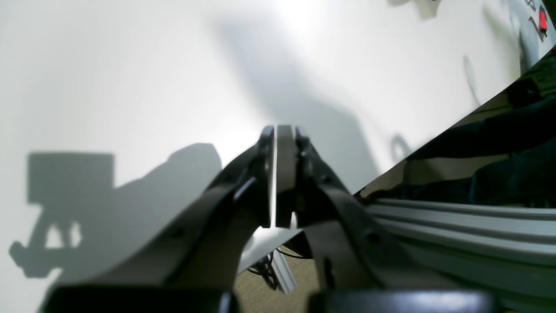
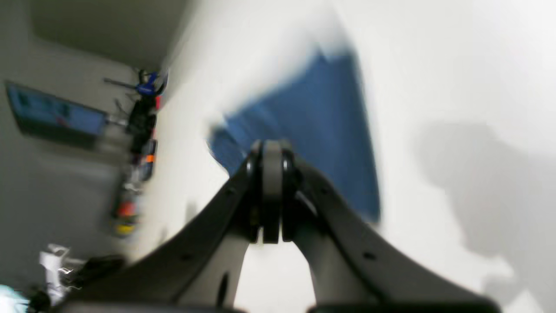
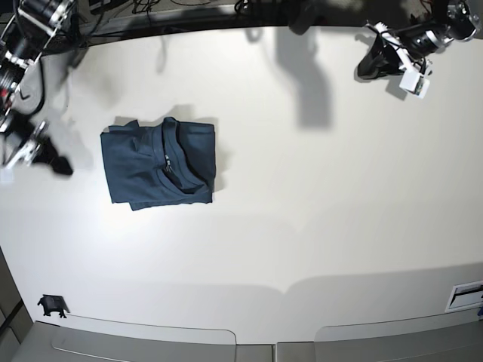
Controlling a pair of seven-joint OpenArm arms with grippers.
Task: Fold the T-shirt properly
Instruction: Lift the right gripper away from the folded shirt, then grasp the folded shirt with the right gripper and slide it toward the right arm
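Note:
The dark teal-blue T-shirt (image 3: 158, 163) lies folded into a compact rectangle on the white table, left of centre, collar showing on top. It appears blurred in the right wrist view (image 2: 321, 126), beyond the fingers. My right gripper (image 3: 59, 165) hovers left of the shirt, apart from it, jaws shut and empty (image 2: 271, 191). My left gripper (image 3: 370, 64) is at the far right back of the table, far from the shirt, jaws shut and empty (image 1: 278, 174).
The white table (image 3: 317, 211) spans the base view. A small black object (image 3: 51, 305) sits near the front left edge. A label (image 3: 464, 294) lies at the front right. Cables and dark gear line the back edge (image 3: 189, 11).

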